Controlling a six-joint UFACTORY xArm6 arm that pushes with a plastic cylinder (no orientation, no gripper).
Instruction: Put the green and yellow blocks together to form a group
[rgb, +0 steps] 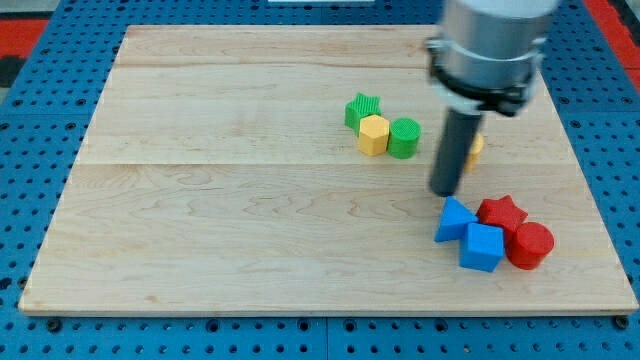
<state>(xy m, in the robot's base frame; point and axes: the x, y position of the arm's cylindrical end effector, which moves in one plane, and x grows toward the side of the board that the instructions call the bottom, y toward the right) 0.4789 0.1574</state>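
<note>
My tip (444, 190) rests beside a half-hidden yellow block (476, 148), holding nothing; next, nudge it toward the green cylinder (404, 138).

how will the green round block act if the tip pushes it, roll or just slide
The green cylinder stands on its flat end, so it will probably slide, not roll. It touches the yellow hexagon block, so a push from the view's right would likely move both. My tip is to its right and lower, not touching.

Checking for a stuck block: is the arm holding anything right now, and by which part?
Nothing is held. My tip is a bare rod end on the board, just above the blue blocks; a yellow block sits partly hidden behind the rod.
</note>
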